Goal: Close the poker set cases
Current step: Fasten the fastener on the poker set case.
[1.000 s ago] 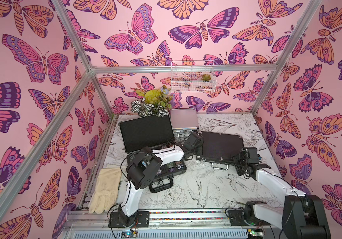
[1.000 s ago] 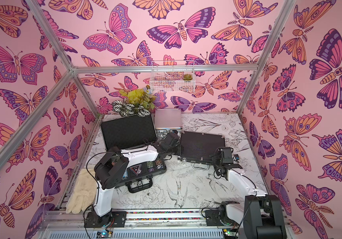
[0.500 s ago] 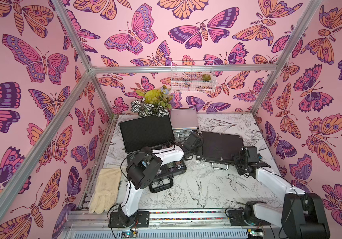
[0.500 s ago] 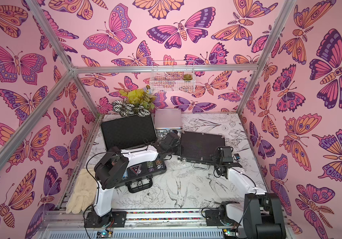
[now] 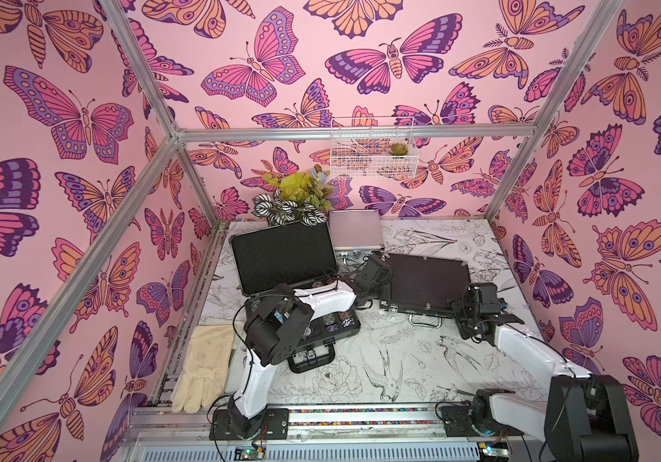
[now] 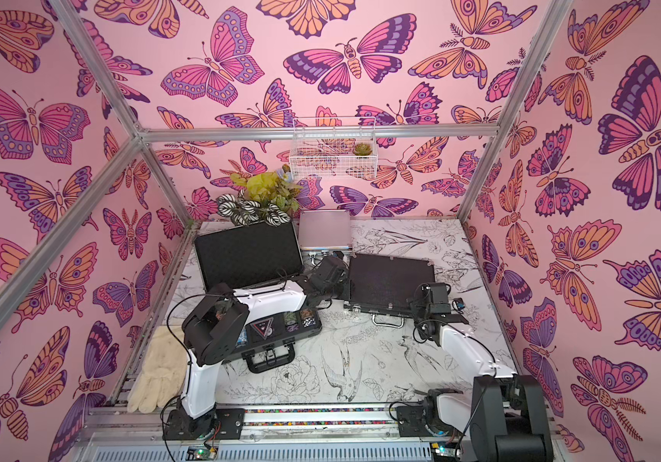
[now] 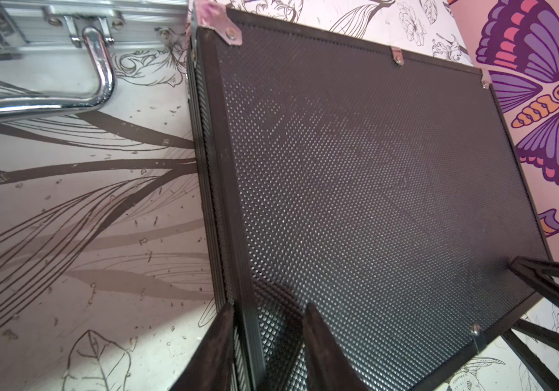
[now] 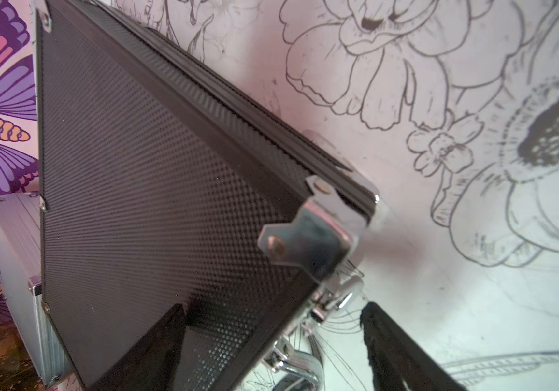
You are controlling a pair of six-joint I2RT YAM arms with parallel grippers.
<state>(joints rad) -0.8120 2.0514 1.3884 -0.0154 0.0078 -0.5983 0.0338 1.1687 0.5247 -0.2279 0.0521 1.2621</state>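
Note:
Three poker set cases show in both top views. The large dark-grey case (image 5: 285, 260) stands with its lid up, and chips show in its base (image 6: 293, 320) under my left arm. The small silver case (image 5: 355, 232) sits closed at the back. The flat black case (image 5: 427, 284) lies closed. My left gripper (image 7: 269, 306) is partly open and straddles this case's left rim (image 7: 237, 237), one finger beside the wall, one over the lid. My right gripper (image 8: 273, 306) is open wide around the front right corner latch (image 8: 339, 298).
A cream glove (image 5: 205, 368) lies at the front left beside my left arm's base. Potted plants (image 5: 297, 200) stand at the back behind the large case. A wire basket (image 5: 373, 148) hangs on the back wall. The silver case's handle (image 7: 98, 67) lies close to the black case's back corner.

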